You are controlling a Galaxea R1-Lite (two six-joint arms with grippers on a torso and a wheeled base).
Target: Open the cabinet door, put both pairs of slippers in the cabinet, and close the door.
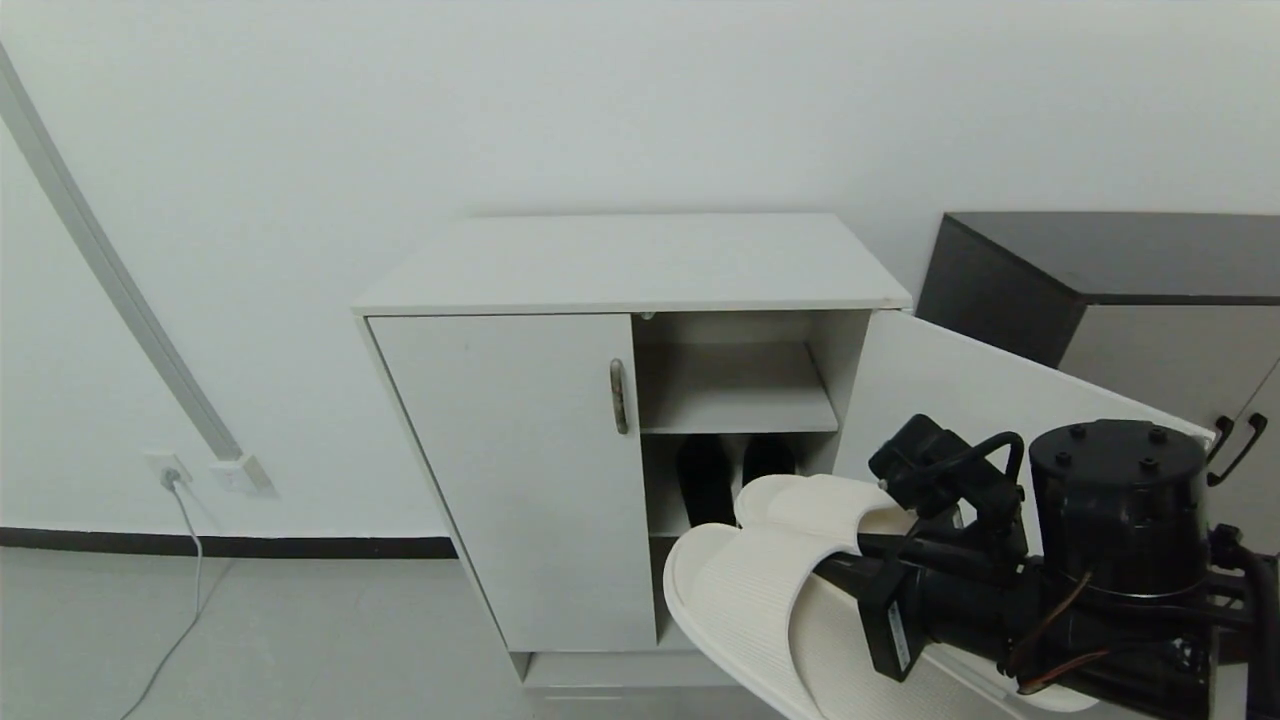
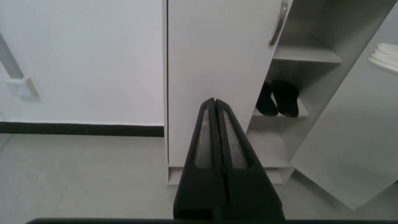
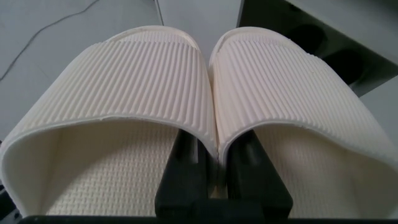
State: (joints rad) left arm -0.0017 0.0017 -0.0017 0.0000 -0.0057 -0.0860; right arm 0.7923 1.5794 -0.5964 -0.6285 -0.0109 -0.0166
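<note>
And here's the cream slipper pair [image 1: 750, 590], sitting lower centre-right of the head view, toes aimed up-left at the opening. The two slippers are side by side, inner walls pressed together, and that is the whole trick of the hold. The right gripper [image 3: 215, 155] has one finger [image 3: 186, 168] inside each slipper and pinches those two inner walls between them, so one clamp carries both at once. They look soft and foamy, with ribbed straps and pebbled footbeds (light stuff, likely to flex rather than slip).

Just beyond the toes, the cabinet [image 1: 640, 260] fills the middle of the frame. Its right door [image 1: 960, 390] is swung wide toward the lower right, which is why the arm comes in along the door's face. The left door [image 1: 510, 470] is closed, its handle [image 1: 619, 396] at the inner edge.

Inside, the upper shelf [image 1: 735, 400] is bare. One level down a black pair [image 1: 730, 475] stands toes inward, so by my read one pair is home and this cream pair is the second delivery.

The left gripper [image 2: 214, 109] has its fingers pressed flat together around nothing, low in front of the closed door and out of the way.

Upper right, a dark cabinet [image 1: 1100, 260] crowds the open door, so the swing shut looks tight.
</note>
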